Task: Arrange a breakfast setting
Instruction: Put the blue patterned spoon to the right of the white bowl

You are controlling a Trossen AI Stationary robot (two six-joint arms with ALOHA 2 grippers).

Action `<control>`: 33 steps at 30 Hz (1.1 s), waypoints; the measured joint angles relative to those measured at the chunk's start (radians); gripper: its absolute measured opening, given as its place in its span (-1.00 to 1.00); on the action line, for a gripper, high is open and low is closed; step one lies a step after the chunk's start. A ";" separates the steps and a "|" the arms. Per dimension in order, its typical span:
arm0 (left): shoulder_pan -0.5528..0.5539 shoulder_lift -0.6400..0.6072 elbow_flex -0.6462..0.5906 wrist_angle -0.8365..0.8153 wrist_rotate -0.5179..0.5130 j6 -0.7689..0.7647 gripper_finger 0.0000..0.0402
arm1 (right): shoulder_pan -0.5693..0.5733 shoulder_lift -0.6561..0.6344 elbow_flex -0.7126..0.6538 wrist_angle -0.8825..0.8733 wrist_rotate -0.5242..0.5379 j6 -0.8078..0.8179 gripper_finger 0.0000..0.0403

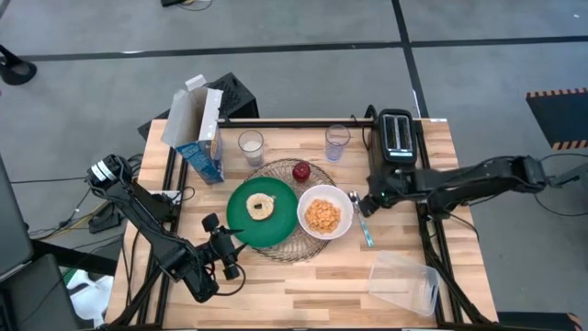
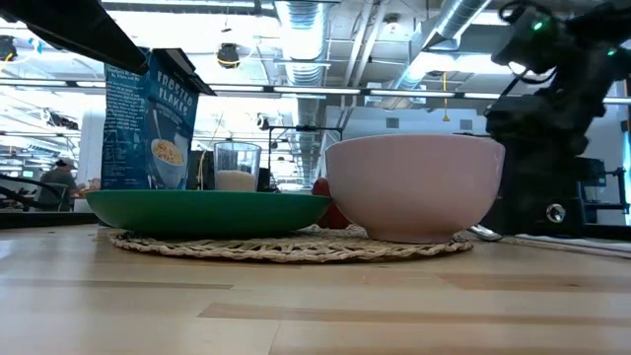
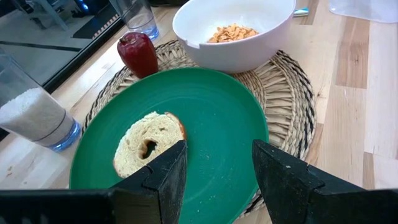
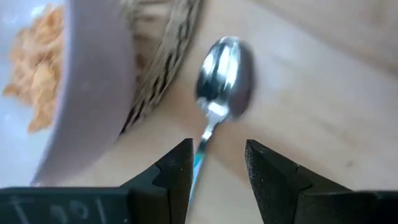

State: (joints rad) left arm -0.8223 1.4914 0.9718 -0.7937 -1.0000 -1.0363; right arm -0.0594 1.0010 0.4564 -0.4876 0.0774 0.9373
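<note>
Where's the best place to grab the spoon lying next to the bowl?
Probably the spoon's thin blue handle, from straight above, fingers across its width. It lies flat on bare table beside the white bowl; the right gripper, open, is right over it.

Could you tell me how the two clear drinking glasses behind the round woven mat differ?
The left clear glass is partly filled with something white; the right clear glass holds none of it and looks empty. The left glass stands beside the blue cereal box, the right glass near the black toaster. Both stand upright on the wooden table.
</note>
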 joint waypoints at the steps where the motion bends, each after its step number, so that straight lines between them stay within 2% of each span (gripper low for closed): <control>1: 0.000 0.000 0.000 0.000 0.000 0.000 -0.15 | 0.032 -0.002 0.000 -0.001 0.002 0.021 -0.14; 10: 0.000 0.000 0.000 0.003 0.001 -0.006 -0.15 | 0.293 0.078 0.000 0.006 0.050 0.195 -0.14; 14: 0.000 0.000 0.000 0.003 0.001 -0.007 -0.15 | 0.362 0.140 0.000 0.025 0.067 0.262 -0.14; 24: 0.000 0.000 0.000 0.003 0.002 -0.008 -0.15 | 0.391 0.261 0.003 0.140 0.083 0.283 -0.14; 29: 0.000 0.000 0.000 0.003 0.003 -0.008 -0.15 | 0.391 0.270 0.015 0.123 0.066 0.308 -0.14; 33: 0.000 0.000 0.000 0.004 0.003 -0.008 -0.15 | 0.392 0.245 0.050 0.037 0.039 0.312 -0.14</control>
State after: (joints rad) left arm -0.8223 1.4914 0.9718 -0.7898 -0.9973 -1.0439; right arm 0.3327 1.2465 0.5061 -0.4510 0.1162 1.2492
